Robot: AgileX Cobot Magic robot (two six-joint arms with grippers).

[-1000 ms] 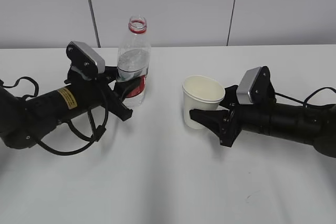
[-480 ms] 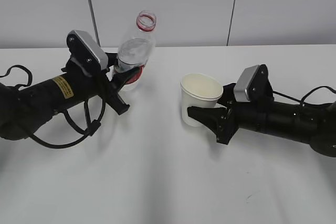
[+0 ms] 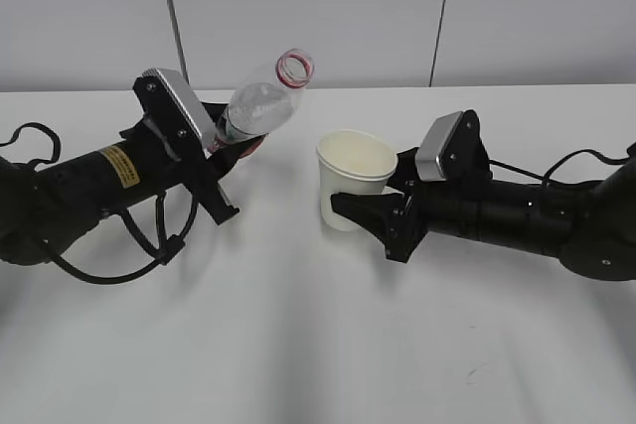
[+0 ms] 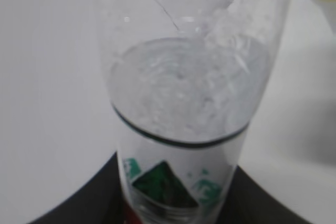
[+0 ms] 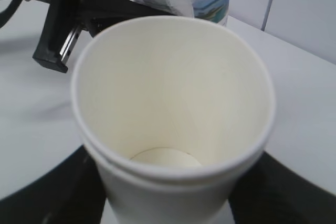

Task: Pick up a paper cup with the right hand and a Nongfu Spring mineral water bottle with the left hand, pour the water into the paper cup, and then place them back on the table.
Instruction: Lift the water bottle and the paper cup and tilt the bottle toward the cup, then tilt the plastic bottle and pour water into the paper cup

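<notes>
While the left pincer [image 3: 224, 151] grips the Nongfu Spring mineral water bottle [image 3: 260, 103] around its labelled lower body, the bottle leans toward the right with its open red-ringed mouth pointing at the paper cup [image 3: 353, 189]. The right pincer [image 3: 363, 213] is closed around the cup's lower wall and holds it upright near the bottle; whether the cup is clear of the tabletop [image 3: 298, 345] cannot be told. In the right wrist view the cup's inside looks dry and empty. The water [image 4: 184, 90] sits in the bottle's middle, short of the neck. The likely trouble is a spill: the mouth appears to stop short of the cup's rim, so further tilting before closing that gap could send water onto the tabletop. A hard squeeze could also buckle the thin cup.
</notes>
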